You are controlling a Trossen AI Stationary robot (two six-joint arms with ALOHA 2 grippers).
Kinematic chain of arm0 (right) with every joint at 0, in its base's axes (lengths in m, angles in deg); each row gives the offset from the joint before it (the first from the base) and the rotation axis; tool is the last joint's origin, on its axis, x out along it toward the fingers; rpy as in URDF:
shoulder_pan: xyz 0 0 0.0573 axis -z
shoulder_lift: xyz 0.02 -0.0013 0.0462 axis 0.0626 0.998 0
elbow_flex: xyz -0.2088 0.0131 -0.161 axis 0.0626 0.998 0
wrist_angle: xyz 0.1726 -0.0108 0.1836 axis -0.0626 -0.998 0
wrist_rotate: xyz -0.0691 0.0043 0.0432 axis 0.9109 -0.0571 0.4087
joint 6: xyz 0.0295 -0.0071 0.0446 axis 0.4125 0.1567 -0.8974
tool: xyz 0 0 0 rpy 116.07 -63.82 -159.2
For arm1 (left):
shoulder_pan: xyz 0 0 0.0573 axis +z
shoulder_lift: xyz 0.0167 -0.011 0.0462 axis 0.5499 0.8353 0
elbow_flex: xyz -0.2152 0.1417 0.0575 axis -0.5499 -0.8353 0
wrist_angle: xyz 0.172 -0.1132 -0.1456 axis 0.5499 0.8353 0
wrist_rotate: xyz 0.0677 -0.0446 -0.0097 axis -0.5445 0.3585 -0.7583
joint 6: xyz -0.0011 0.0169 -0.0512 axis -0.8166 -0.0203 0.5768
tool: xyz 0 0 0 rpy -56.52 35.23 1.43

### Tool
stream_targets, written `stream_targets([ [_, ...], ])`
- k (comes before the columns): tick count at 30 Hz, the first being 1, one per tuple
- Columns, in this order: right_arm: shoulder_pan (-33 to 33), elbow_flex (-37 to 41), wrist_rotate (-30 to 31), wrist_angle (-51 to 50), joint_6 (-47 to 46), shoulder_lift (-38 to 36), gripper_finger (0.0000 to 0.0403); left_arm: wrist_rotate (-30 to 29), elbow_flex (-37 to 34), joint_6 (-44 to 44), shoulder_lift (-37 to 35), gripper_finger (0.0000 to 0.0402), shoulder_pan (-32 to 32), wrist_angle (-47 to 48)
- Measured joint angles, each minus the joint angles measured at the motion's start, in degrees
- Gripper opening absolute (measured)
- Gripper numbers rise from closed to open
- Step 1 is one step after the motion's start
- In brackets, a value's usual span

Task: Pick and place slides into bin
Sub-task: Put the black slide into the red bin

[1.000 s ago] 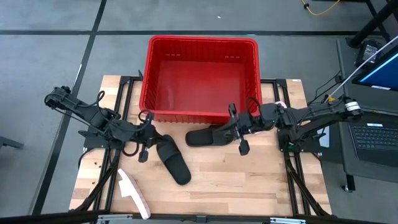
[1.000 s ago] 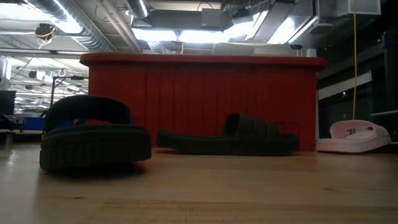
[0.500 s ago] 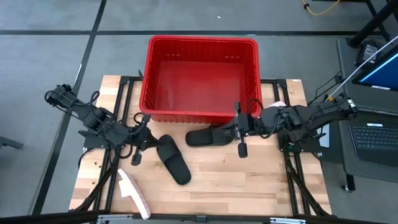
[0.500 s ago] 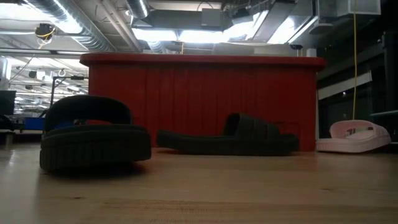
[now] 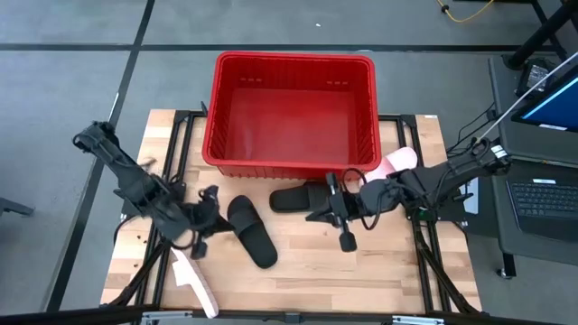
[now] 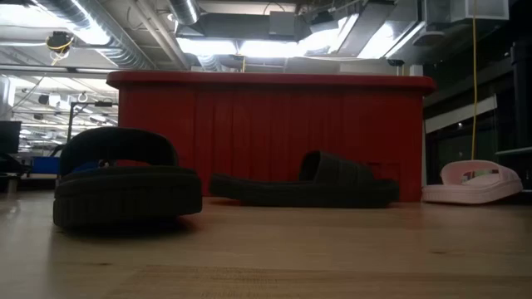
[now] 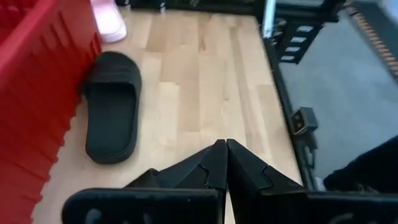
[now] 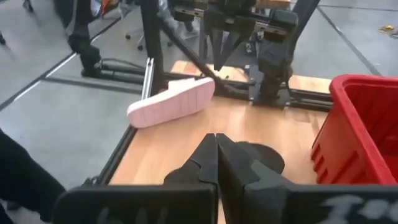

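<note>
Surface (image 5: 361, 262): pale wood planks on a black frame, standing on grey floor (image 5: 72, 54) crossed by dark lines. A laptop (image 5: 546, 199) sits at the right edge of the high view.

Bin (image 5: 293, 113): red, slotted walls, upper centre of the high view, at the far edge of the surface. Nothing visible inside it.

Slides:
- Black slide (image 5: 251, 230), lower centre-left of the high view, lying on a diagonal, apart from the bin.
- Second black slide (image 5: 298, 197), centre, just beside the bin's near wall; in the left wrist view (image 7: 112, 106) it lies alongside the red wall.
- Pink slide (image 5: 194, 280), lower left, near the surface's front edge.
- Second pink slide (image 5: 397, 162), right of centre, by the bin's right corner.

Left pincer (image 5: 200, 236): lower left of the high view, between the diagonal black slide and the pink one; fingers pressed together, holding nothing (left wrist view).

Right pincer (image 5: 336, 221): centre of the high view, just right of the second black slide; fingers likewise closed and empty.

Room, low view: ceiling with bright light panels (image 6: 249, 46) and ducts (image 6: 108, 41); the bin's wall fills the middle ground.
</note>
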Motion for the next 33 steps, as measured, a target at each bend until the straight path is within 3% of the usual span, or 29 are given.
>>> stream_targets([
  [3, -1.3, 0.0, 0.1, -0.1, -0.7, 0.0, 0.0002, -1.4, 4.9, 4.0, 6.4, 0.0001, 0.4, 4.0],
  [10, -4.2, 0.0, 0.0, -4.5, -4.1, 0.0, 0.0003, -1.7, 22.9, 13.0, 21.1, 0.0002, 0.6, 22.9],
  [13, -5.2, 0.0, 0.0, -7.2, -4.8, 0.0, 0.0009, -1.7, 26.7, 15.5, 25.2, 0.0001, 0.6, 26.5],
  [24, -5.7, 0.0, 0.1, -12.0, -4.1, 0.2, 0.0004, -1.7, 27.1, 20.6, 30.6, 0.0020, 0.6, 31.1],
  [33, -5.7, 0.0, 0.1, -13.4, -4.1, 0.4, 0.0030, -3.3, 27.1, 20.8, 32.3, 0.0049, 0.6, 31.9],
])
